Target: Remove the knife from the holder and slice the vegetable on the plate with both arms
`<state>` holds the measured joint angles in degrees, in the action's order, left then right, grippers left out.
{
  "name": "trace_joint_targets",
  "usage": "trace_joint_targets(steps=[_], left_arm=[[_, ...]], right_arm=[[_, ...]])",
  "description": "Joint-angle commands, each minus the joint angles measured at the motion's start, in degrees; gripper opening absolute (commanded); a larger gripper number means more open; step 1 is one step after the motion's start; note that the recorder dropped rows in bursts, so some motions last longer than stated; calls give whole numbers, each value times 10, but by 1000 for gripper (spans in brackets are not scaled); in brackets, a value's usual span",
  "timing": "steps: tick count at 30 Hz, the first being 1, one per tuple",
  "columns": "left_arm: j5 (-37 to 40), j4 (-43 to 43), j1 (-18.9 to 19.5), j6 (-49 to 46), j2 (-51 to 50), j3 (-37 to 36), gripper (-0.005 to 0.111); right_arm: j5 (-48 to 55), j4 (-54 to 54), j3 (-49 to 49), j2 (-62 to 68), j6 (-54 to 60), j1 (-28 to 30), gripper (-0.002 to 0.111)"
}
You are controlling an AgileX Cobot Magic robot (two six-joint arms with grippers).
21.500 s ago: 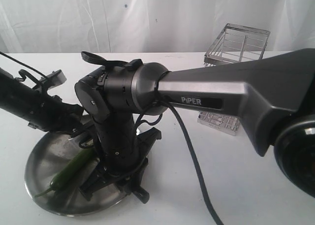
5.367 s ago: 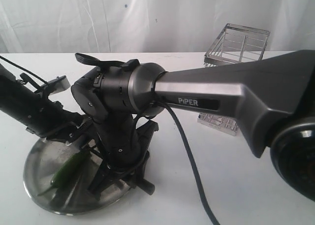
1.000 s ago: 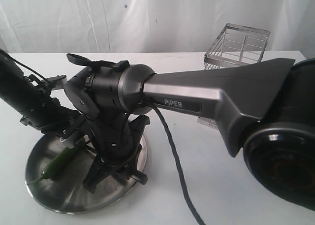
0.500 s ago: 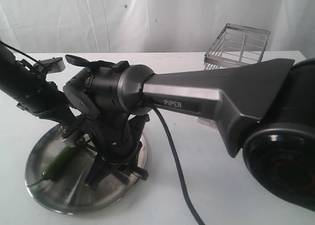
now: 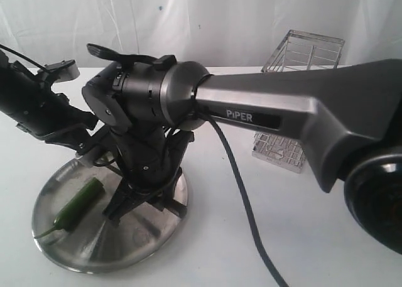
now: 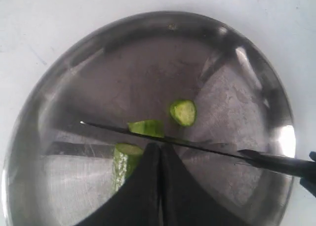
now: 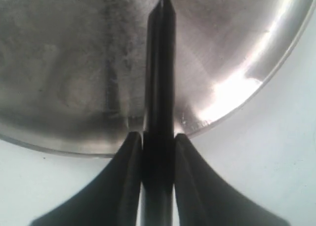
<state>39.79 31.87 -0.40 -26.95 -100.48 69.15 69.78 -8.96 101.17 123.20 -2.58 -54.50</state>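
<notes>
The right arm, its grey link lettered PIPER, is reaching across the white table and hanging over the plate; its right gripper is clamping the black handle of the knife between two fingers, closed as far as the handle is allowing; the dark blade is pointing out over the steel, and from the left wrist camera it is showing as a thin line across the middle of the plate; whether its edge is touching the metal I cannot tell. The left arm is hanging at the left of the scene, raised off the plate; the left gripper is pressing its fingers together with nothing between them, the tips just short of the blade. The vegetable is lying loose on the plate, stem toward the rim, its blunt cut end facing the knife just beside the closed left fingers; across the blade from it, a slanted piece is lying against the blade line and a round slice is sitting near it, apart from the blade. The holder is standing upright well apart from the plate, partly hidden behind the right arm.
</notes>
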Motion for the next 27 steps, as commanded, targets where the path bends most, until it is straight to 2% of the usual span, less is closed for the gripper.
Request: trace_joint_targets(steps=[1, 4, 5, 27], left_arm=[[31, 15, -3, -3, 18, -4, 0], [32, 19, -3, -6, 28, -4, 0], [34, 29, -3, -16, 33, -4, 0], [9, 40, -3, -30, -31, -5, 0]], right_arm=[[2, 30, 3, 2, 26, 3, 1], [2, -35, 3, 3, -51, 3, 1], [2, -9, 2, 1, 14, 3, 1], [2, 4, 2, -26, -4, 3, 1]])
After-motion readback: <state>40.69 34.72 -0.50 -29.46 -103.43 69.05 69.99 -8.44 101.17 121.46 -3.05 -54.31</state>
